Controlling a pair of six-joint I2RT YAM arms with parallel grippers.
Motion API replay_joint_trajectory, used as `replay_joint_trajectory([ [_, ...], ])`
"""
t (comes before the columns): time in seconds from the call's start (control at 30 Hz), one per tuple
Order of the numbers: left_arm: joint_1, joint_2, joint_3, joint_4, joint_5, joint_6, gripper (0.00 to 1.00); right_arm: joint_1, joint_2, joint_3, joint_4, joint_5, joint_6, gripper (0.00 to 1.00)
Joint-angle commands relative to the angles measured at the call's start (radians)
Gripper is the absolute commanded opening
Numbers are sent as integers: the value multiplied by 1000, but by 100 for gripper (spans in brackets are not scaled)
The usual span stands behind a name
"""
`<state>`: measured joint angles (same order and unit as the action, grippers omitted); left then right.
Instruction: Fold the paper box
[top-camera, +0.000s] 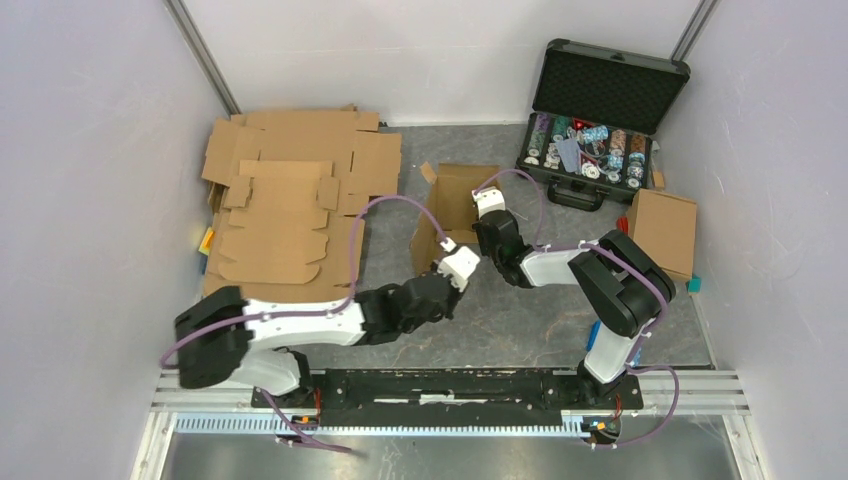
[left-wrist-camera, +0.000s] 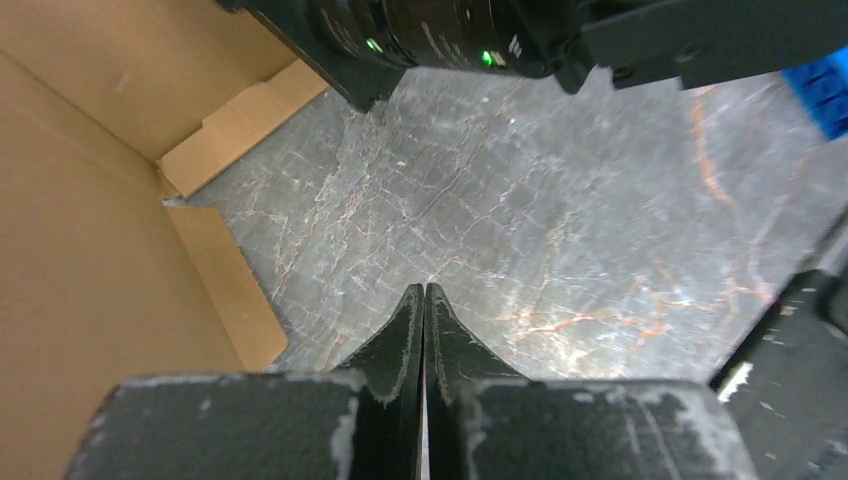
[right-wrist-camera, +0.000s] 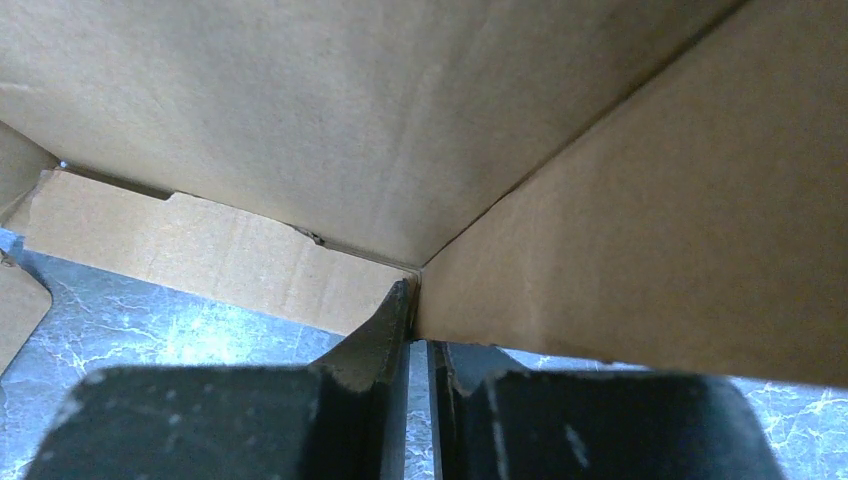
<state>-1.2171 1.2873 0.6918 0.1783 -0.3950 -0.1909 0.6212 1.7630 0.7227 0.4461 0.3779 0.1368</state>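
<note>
The paper box (top-camera: 455, 205) is brown cardboard, partly folded, standing open at mid-table. My right gripper (top-camera: 487, 204) reaches into its right side. In the right wrist view the right gripper (right-wrist-camera: 412, 300) is shut on the edge of a box wall (right-wrist-camera: 620, 230) where it meets another panel at a corner. My left gripper (top-camera: 463, 262) hovers just in front of the box. In the left wrist view the left gripper (left-wrist-camera: 424, 300) is shut with nothing between its fingers, over bare marble, with the box (left-wrist-camera: 90, 250) to its left.
A stack of flat cardboard blanks (top-camera: 290, 200) lies at the left. An open black case of poker chips (top-camera: 598, 110) stands at the back right. A folded cardboard box (top-camera: 662, 232) sits at the right beside a small blue item (top-camera: 694, 285). Walls enclose three sides.
</note>
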Motion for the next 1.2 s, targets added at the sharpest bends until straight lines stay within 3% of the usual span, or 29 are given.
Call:
replay_joint_trajectory([
  [0.0, -14, 132, 89, 138, -82, 87, 2, 11, 50, -12, -145, -93, 31, 13],
  [0.2, 47, 244, 12, 398, -133, 26, 2, 11, 40, -12, -146, -97, 34, 13],
  [0.4, 117, 375, -2, 563, -117, 81, 2, 10, 47, -11, -145, -99, 36, 13],
  [0.6, 245, 434, 21, 575, 57, 58, 2, 10, 59, -5, -144, -108, 39, 13],
  [0.87, 313, 542, 56, 625, 96, -71, 2, 11, 49, -11, -141, -114, 44, 13],
  [1.17, 333, 603, 68, 703, 22, -257, 2, 11, 40, -20, -135, -121, 48, 13],
])
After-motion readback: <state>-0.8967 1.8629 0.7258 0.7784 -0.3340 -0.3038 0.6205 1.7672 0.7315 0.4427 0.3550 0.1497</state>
